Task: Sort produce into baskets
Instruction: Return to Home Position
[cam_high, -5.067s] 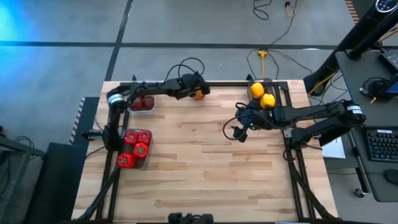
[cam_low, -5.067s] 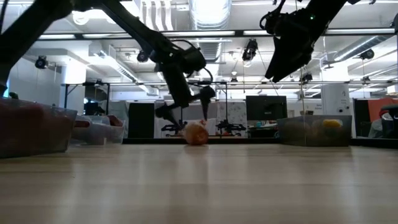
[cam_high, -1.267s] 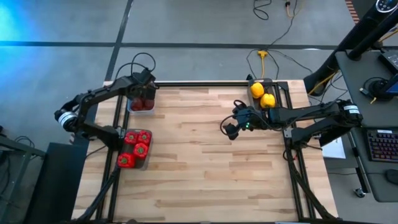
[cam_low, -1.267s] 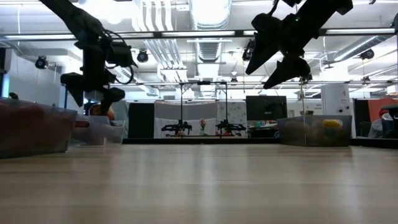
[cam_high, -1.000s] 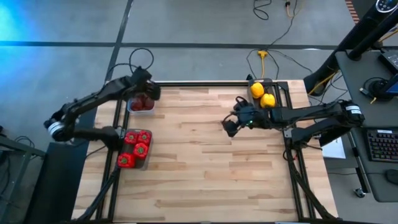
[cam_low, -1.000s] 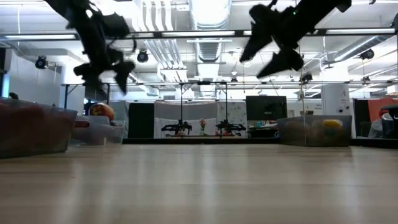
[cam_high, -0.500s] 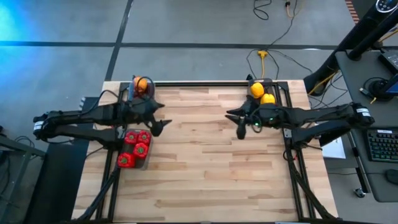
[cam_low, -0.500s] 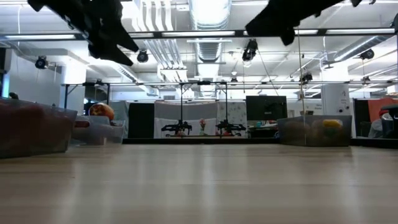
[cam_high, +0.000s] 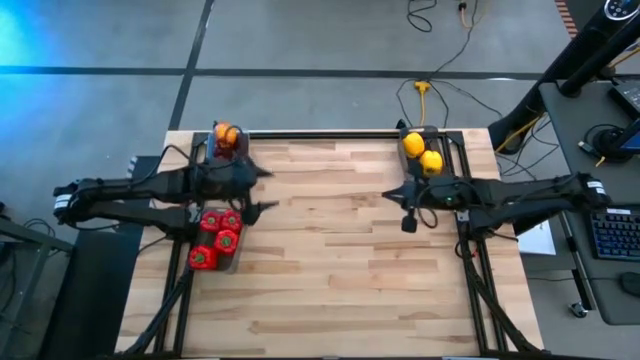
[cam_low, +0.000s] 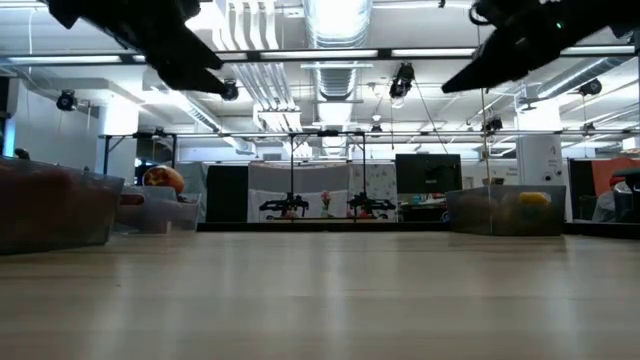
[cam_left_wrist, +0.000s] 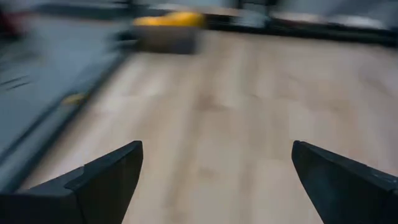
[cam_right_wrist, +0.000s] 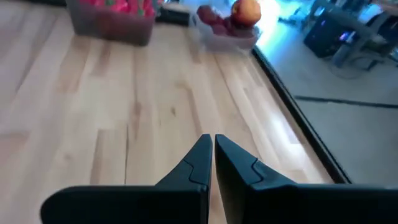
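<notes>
Pale planked tabletop (cam_high: 330, 250) under left pincer (cam_high: 262, 190) spread wide, right pincer (cam_right_wrist: 212, 142) closed.

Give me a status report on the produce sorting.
Left gripper open, empty, beside the red peppers. Right gripper shut, empty, near the yellow produce. All visible produce binned. Nothing loose on the tabletop.

No readable text, label, brand or number anywhere
</notes>
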